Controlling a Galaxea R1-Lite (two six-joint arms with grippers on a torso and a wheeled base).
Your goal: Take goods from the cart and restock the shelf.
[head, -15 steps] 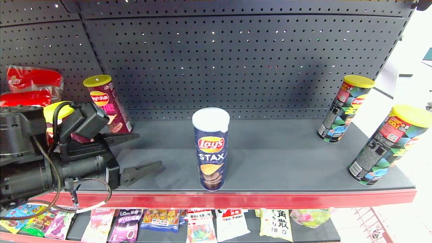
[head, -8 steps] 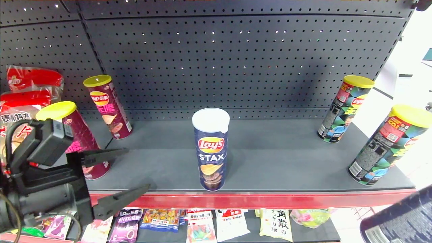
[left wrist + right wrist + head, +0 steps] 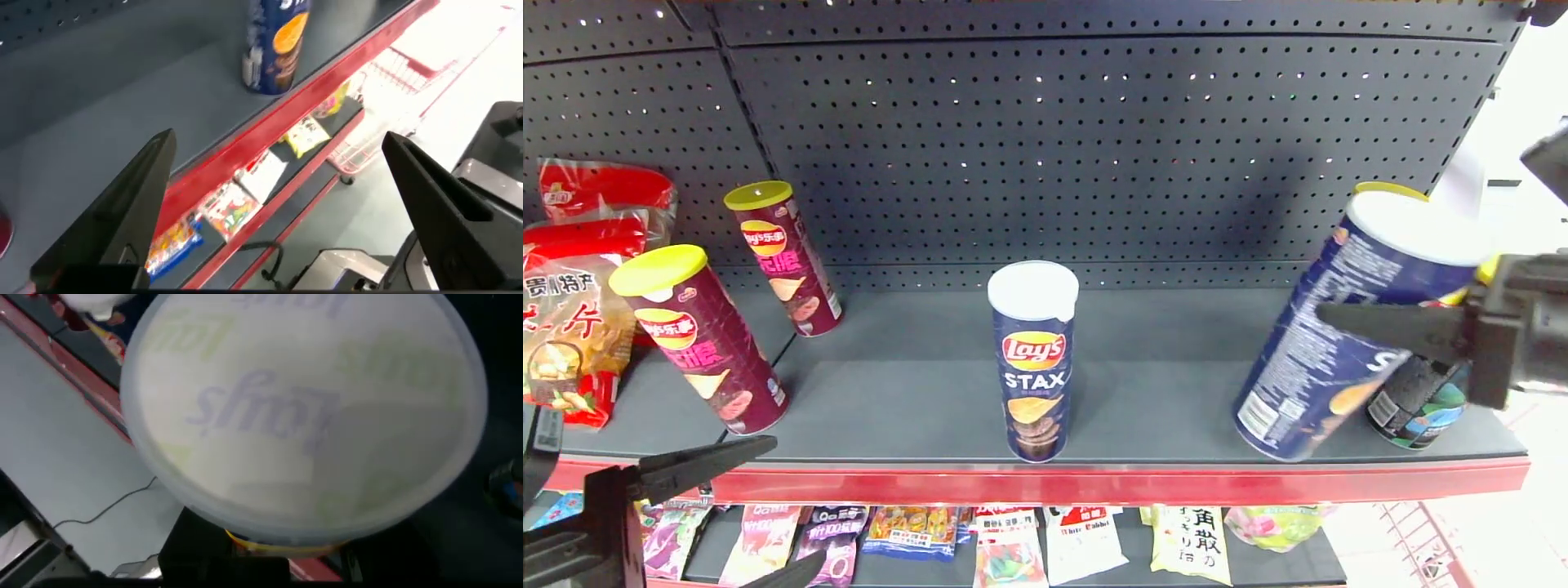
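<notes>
A blue chip can with a white lid (image 3: pixel 1327 343) hangs tilted over the right end of the dark shelf (image 3: pixel 1160 384). My right gripper (image 3: pixel 1339 327) is shut on it, and the can's lid (image 3: pixel 302 416) sits close under the right wrist camera. A matching blue can (image 3: pixel 1032 359) stands upright at the shelf's front middle and also appears as the blue can (image 3: pixel 276 45) in the left wrist view. My left gripper (image 3: pixel 796 500) is open with nothing in it, low at the front left below the red shelf edge (image 3: pixel 1094 483). Its jaws stand wide apart around the left gripper's midpoint (image 3: pixel 279 139).
Two maroon cans with yellow lids (image 3: pixel 698 339) (image 3: pixel 783 257) stand at the left, next to red snack bags (image 3: pixel 572 327). A multicoloured can (image 3: pixel 1421 400) is partly hidden behind the held can. Snack packets (image 3: pixel 1013 547) fill the lower shelf. A red wire cart (image 3: pixel 409 61) is at the right.
My left gripper has drawn back from the shelf, down and to the left, staying open. My right gripper has risen from the lower right carrying the blue can up to the shelf's right end.
</notes>
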